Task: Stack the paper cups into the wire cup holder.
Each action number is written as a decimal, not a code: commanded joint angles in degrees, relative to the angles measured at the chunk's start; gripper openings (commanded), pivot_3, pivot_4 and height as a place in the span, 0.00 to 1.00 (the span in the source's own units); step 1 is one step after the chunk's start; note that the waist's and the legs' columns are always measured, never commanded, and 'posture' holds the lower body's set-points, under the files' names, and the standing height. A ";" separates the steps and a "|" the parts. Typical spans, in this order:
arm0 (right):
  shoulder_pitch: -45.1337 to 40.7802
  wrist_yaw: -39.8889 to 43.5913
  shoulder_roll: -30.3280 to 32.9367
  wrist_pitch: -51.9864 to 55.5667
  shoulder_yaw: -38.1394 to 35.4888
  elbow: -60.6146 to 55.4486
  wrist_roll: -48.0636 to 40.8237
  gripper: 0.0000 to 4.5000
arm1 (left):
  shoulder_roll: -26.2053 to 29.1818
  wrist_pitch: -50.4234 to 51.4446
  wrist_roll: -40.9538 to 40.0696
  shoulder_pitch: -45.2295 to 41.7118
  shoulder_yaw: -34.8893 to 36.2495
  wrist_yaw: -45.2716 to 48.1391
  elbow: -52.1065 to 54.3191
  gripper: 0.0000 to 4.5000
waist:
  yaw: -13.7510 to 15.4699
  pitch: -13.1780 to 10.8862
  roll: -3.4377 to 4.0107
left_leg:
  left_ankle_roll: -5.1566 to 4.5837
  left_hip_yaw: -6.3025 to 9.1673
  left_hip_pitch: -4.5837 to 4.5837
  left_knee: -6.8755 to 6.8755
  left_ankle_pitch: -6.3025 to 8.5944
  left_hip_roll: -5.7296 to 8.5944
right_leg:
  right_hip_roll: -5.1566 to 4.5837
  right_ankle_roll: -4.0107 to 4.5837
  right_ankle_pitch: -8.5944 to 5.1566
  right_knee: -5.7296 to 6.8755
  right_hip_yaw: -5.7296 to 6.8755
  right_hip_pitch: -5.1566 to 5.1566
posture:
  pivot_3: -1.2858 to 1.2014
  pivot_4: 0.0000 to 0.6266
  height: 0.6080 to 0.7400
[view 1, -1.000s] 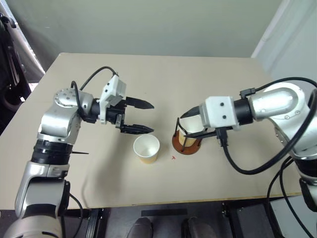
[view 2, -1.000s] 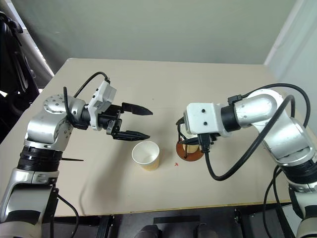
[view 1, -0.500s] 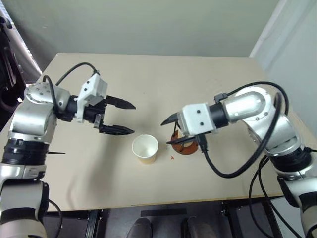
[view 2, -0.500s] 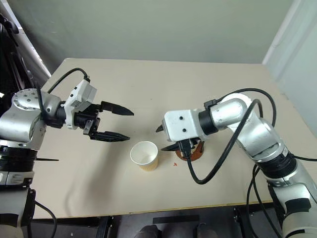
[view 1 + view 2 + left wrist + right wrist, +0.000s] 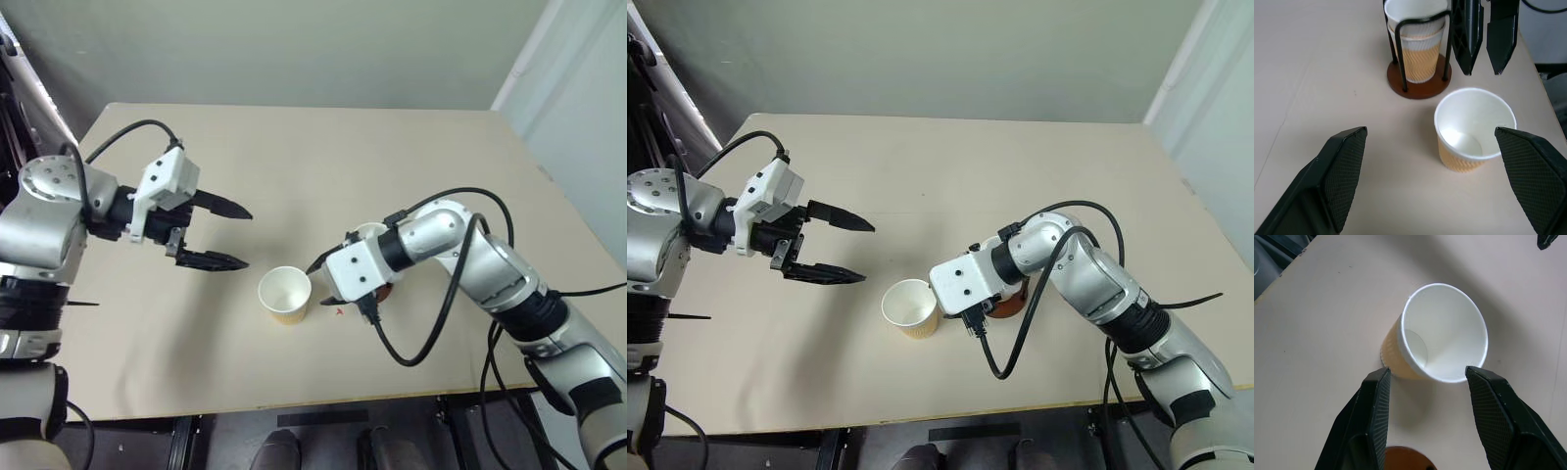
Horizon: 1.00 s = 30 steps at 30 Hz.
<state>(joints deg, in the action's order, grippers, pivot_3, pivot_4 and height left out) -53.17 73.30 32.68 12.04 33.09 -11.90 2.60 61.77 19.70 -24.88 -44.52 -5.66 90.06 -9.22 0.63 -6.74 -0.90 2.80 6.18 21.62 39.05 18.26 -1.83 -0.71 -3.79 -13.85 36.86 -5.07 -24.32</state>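
Risk I see: my right hand [image 5: 1425, 377], fingers parted and empty just short of the loose cup [image 5: 1442, 333], could tip it against the holder [image 5: 1419, 81]; left hand [image 5: 220, 235] hangs wide open.

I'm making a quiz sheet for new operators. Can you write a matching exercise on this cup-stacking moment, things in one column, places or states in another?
Things:
1. loose paper cup
2. wire cup holder
3. left gripper
4. right gripper

States:
A. open, away from the cups
B. holds stacked cups
C. upright on the table, empty
D. part open, fingers just short of the loose cup

Pairs: 1-C, 2-B, 3-A, 4-D
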 commanded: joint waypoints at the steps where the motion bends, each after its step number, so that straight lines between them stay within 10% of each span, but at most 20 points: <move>1: 0.41 0.48 -0.44 -2.20 0.59 -0.23 1.48 0.53 | 2.43 -1.86 -1.13 0.05 0.39 2.44 1.43 1.00 | 0.00 0.00 0.00 | 0.00 0.01 0.01 -0.01 0.00 0.00 | 0.00 0.01 0.00 0.00 0.01 0.00 | 0.52 0.24 1.00; 22: 1.29 1.85 -3.85 -9.57 3.18 3.56 8.12 0.53 | 2.97 -2.69 -0.59 1.25 0.49 2.44 1.41 1.00 | -0.13 0.00 0.00 | 0.01 0.04 0.02 -0.03 0.00 -0.01 | -0.02 0.10 -0.01 0.03 0.05 -0.02 | 0.52 0.24 1.00; 30: 1.04 2.33 -4.42 -9.51 2.70 3.84 8.46 0.00 | 2.19 -2.82 0.07 1.15 0.76 2.44 0.94 1.00 | -0.13 0.00 0.00 | 0.01 0.04 0.03 -0.03 0.00 -0.01 | -0.02 0.12 -0.01 0.03 0.06 -0.02 | 0.52 0.24 1.00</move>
<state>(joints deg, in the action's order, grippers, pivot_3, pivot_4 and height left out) -51.46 75.40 28.46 2.96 36.65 -7.15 11.00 63.79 17.67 -24.72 -42.47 -5.96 90.12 -8.87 0.50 -6.74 -0.90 2.81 6.22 21.65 39.02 18.26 -1.84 -0.73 -3.67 -13.86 36.89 -5.01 -24.34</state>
